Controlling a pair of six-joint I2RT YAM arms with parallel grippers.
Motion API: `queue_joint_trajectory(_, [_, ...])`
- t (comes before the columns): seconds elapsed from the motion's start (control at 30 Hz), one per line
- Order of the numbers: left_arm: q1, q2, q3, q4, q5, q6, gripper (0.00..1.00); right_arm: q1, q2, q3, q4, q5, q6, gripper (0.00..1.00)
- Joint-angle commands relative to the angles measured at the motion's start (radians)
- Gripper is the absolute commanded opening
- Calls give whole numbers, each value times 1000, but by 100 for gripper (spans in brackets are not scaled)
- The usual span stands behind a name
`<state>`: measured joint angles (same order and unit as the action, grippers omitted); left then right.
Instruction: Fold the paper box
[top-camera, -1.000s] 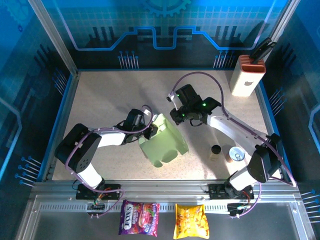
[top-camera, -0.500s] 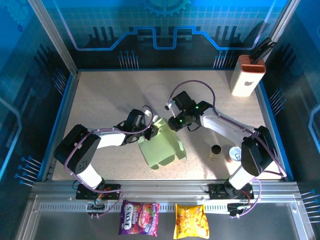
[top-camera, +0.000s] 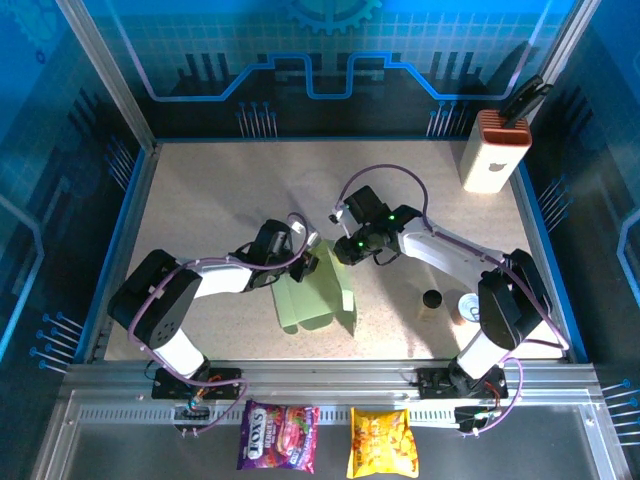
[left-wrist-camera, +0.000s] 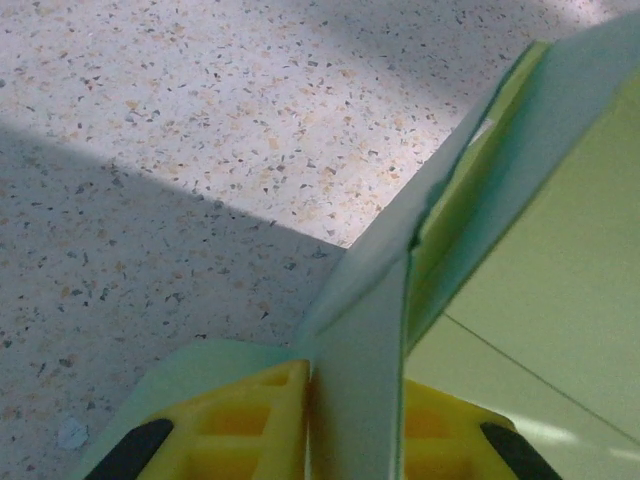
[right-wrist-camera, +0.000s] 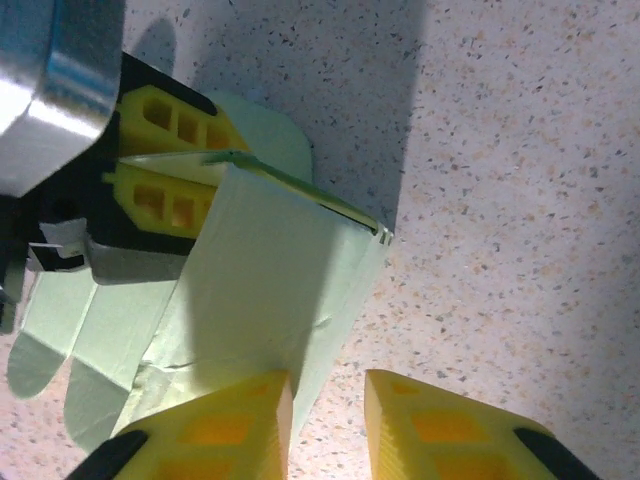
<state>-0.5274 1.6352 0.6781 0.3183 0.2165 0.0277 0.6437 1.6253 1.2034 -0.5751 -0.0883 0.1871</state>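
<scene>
- Two-tone setting: a speckled beige tabletop (top-camera: 210, 190) fenced by blue printed panels (top-camera: 330, 60).
- Mid-table lies the paper box (top-camera: 318, 298), a raised flap pinched in the left gripper (top-camera: 306, 263).
- The right gripper (right-wrist-camera: 327, 400) stands slightly spread, just beside the card's edge.

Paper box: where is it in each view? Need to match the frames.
Top external: paper box mid-frame, between left gripper and right gripper.
Left wrist: paper box on the right side, one edge running down to bottom centre.
Right wrist: paper box centre-left.
Shared landmark: left gripper clamped on the box's edge.
</scene>
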Motion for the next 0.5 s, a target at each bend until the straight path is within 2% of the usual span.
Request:
queue_joint_trajectory(0.0, [-13, -29, 21, -9, 0, 22, 16, -19, -27, -18, 23, -62, 26, 31])
queue_joint_trajectory(0.47, [-19, -32, 17, -11, -17, 30, 15, -30, -85, -13, 41, -101, 66, 38])
